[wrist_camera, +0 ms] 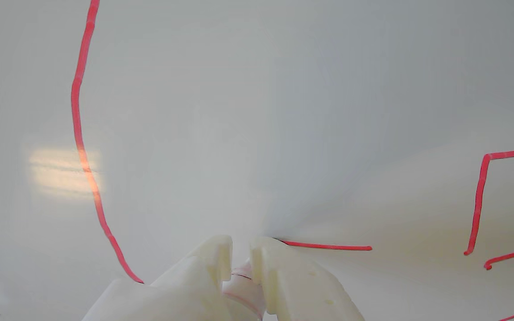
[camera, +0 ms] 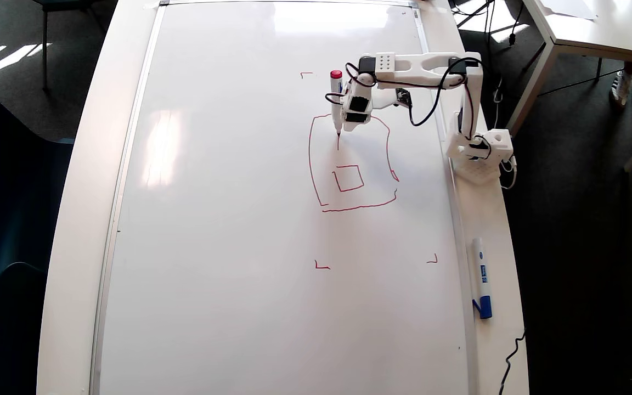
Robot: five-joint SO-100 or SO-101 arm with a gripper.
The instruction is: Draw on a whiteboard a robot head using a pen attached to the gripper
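Note:
The whiteboard point(camera: 228, 219) fills most of the overhead view, with small red corner marks. The robot head point(camera: 310, 164) is a red rounded-square outline with one small square point(camera: 348, 178) inside and a short stroke point(camera: 338, 144) under the pen tip. The pen point(camera: 337, 101), white with a red cap end, stands tip down on the board inside the outline's upper part. My gripper point(camera: 349, 118) is shut on the pen. In the wrist view the white fingers point(wrist_camera: 279, 276) clamp the pen point(wrist_camera: 241, 278), a short red line point(wrist_camera: 328, 246) runs from it, and the outline point(wrist_camera: 78, 133) curves at the left.
A white marker with a blue cap point(camera: 481, 277) lies on the table's right strip beside the board. The arm's base point(camera: 480, 151) sits on that same strip. Another table point(camera: 596, 27) and a person's shoes point(camera: 631, 93) are at the upper right.

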